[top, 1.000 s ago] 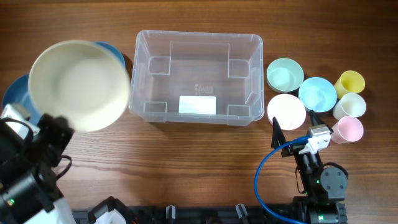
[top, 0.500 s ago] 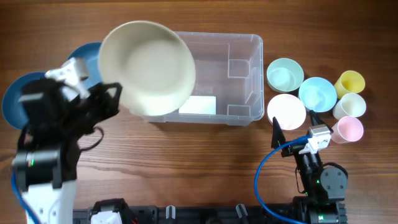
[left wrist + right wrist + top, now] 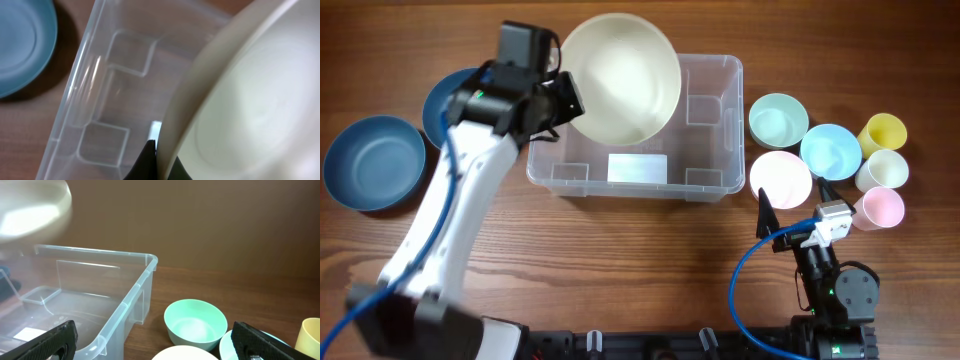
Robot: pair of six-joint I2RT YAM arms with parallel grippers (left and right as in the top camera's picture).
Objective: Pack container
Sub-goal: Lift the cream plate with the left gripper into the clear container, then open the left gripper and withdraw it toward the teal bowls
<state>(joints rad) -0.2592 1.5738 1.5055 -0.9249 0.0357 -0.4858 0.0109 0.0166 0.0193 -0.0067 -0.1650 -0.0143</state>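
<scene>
Round cream bowl (image 3: 620, 78), clear rectangular container (image 3: 715, 140) (glossy plastic)

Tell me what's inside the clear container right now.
The container shows only a white label on its visible floor. The cream bowl held above it covers much of the far side, so that patch cannot be seen from overhead.

The whole wooden table (image 3: 620, 260) is seen from straight above, and from well back, by the overhead camera. The left wrist view is taken very close, looking steeply down past the rim of the large cream round bowl (image 3: 250, 110) into the clear rectangular plastic container (image 3: 82, 100), seemingly at a tilt. The right wrist view is set low, facing across the tabletop towards the container's right end and the small mint-green bowl (image 3: 194, 322). Container and cream bowl are shared by all three views.
</scene>
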